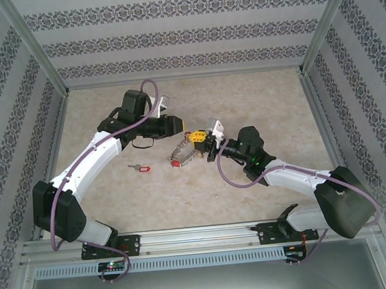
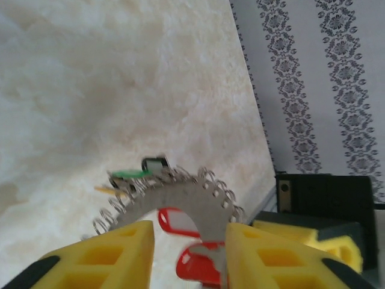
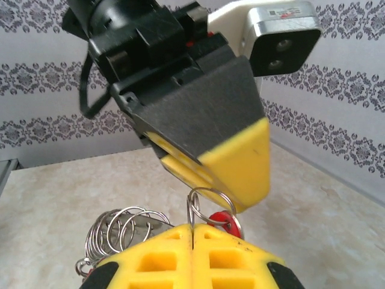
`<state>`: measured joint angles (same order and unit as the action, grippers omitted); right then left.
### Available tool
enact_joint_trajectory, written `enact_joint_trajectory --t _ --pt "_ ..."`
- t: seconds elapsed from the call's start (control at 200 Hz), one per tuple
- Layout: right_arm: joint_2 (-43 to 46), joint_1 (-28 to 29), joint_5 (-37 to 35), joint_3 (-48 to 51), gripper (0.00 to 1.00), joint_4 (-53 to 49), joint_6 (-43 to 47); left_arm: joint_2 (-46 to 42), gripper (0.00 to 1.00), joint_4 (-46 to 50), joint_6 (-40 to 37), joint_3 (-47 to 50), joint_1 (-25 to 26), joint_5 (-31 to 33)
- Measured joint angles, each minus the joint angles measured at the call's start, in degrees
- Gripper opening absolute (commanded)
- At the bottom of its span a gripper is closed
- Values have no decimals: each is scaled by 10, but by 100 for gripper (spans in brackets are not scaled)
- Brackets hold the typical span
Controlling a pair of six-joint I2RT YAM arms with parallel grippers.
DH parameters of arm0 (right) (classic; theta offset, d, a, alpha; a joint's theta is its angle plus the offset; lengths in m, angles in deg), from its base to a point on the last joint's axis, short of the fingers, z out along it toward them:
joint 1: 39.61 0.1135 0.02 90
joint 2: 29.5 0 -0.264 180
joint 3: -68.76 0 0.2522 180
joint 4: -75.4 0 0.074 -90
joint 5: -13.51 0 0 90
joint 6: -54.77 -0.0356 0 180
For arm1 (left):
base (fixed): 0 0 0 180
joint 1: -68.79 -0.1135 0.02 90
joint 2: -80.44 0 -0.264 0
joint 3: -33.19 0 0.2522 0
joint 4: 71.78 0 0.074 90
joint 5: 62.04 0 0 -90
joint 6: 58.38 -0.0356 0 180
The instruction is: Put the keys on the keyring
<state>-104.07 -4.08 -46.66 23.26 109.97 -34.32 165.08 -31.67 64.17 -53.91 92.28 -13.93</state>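
Top view, tools: left tool and right tool meet nose to nose over mid tabletop.
Top view, keyring: keyring sits just below the two tips, between them. Lifted or resting, cannot tell.
Top view, loose key: red-tagged key lies alone on the tabletop left of the ring, well apart from both tools.
Left wrist, left tool: fingers spread, with the ring's arc crossing the gap just past the tips. Not clamped on it as far as I can see.
Left wrist, tags: red tags under the arc, green tag at its far rim.
Right wrist, right tool: pads pressed together, pinching a wire loop at the seam.
Right wrist, left tool: one yellow tip just above that loop. Touching or not, cannot tell.
Step, judged: working the pinched loop at the ring; one key not yet fetched.
Doing it well: right side should hold the pinch firm so the loop stands upright. Left should come in slow and square to the loop, not twisting the ring out of the pinch. Take the loose key by its tag.
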Motion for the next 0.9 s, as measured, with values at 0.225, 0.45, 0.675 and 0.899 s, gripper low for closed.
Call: enact_joint_trajectory --t 0.225,0.45,0.675,0.899 --pt "0 2 -11 -1 0 -16 11 0 33 28 26 -9 0 -21" --pt "0 7 -15 -2 0 -28 21 1 23 31 41 -9 0 -41" --pt "0 8 -16 -3 0 -36 23 8 0 31 46 -9 0 -46" --pt "-2 23 -75 -2 0 -7 -8 9 0 24 51 -9 0 -40"
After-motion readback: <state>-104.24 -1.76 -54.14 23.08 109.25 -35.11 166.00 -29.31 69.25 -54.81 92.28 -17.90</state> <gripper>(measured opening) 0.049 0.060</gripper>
